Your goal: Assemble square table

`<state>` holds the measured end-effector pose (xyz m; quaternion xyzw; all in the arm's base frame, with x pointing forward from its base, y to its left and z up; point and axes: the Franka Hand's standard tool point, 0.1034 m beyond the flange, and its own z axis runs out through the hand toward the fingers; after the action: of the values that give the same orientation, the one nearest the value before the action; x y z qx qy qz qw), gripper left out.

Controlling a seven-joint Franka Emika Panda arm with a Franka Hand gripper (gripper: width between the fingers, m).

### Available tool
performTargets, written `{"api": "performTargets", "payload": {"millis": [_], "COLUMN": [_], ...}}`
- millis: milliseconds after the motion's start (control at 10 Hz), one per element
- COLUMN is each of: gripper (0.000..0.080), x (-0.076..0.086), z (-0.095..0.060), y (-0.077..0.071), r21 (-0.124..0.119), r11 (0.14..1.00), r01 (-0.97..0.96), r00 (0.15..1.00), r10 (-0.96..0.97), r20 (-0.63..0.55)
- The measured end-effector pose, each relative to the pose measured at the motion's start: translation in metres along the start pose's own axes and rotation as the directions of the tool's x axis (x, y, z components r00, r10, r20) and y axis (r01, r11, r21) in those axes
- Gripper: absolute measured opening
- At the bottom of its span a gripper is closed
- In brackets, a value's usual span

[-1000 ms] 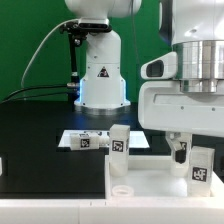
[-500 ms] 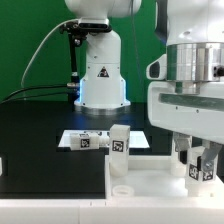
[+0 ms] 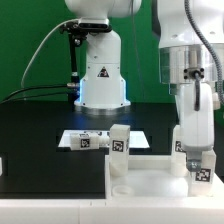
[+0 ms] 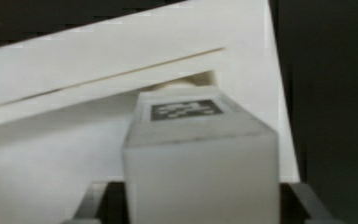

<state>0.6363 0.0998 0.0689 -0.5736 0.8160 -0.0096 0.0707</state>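
On the square table top [image 3: 150,185], claw [image 3: 198,168] clamped around tagged leg [image 4: 190,150], tag pattern unreadable

We see a flat green backdrop [image 3: 30,40] filling the wall behind the scene in the exterior view, evenly lit and without any window or door. Below it lies a black bench [image 3: 35,125], matte and dark, its surface running from the backdrop toward the camera. A dark cable [image 3: 42,55] arcs down in front of the green wall and trails toward the back edge of the bench. On the bench lies the marker board [image 3: 95,138], thin and white with black tags. The light is bright and diffuse, casting only soft shadows.
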Motion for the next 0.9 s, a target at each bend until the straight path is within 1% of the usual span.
{"api": "performTargets", "payload": {"millis": [200, 300, 400, 500, 600, 700, 900], "gripper": [0.0294, 0.0535, 0.0535, 0.0623, 0.0645, 0.0645, 0.0649], "x": [0.001, 0.001, 0.003, 0.014, 0.023, 0.028, 0.027], "z": [0.002, 0.002, -0.001, -0.014, -0.025, -0.033, -0.029], "y": [0.001, 0.001, -0.002, -0.014, -0.023, -0.033, -0.030], "r21": [-0.002, -0.002, 0.002, 0.021, 0.040, 0.055, 0.053], "r11": [0.998, 0.999, 1.000, 0.997, 0.995, 0.995, 0.994], "r01": [-0.058, -0.049, 0.005, 0.073, 0.091, 0.087, 0.091], "r00": [0.998, 0.999, 1.000, 0.997, 0.996, 0.996, 0.996], "r10": [0.058, 0.049, -0.005, -0.073, -0.092, -0.088, -0.092], "r20": [-0.002, -0.003, -0.001, 0.007, 0.015, 0.018, 0.015]}}
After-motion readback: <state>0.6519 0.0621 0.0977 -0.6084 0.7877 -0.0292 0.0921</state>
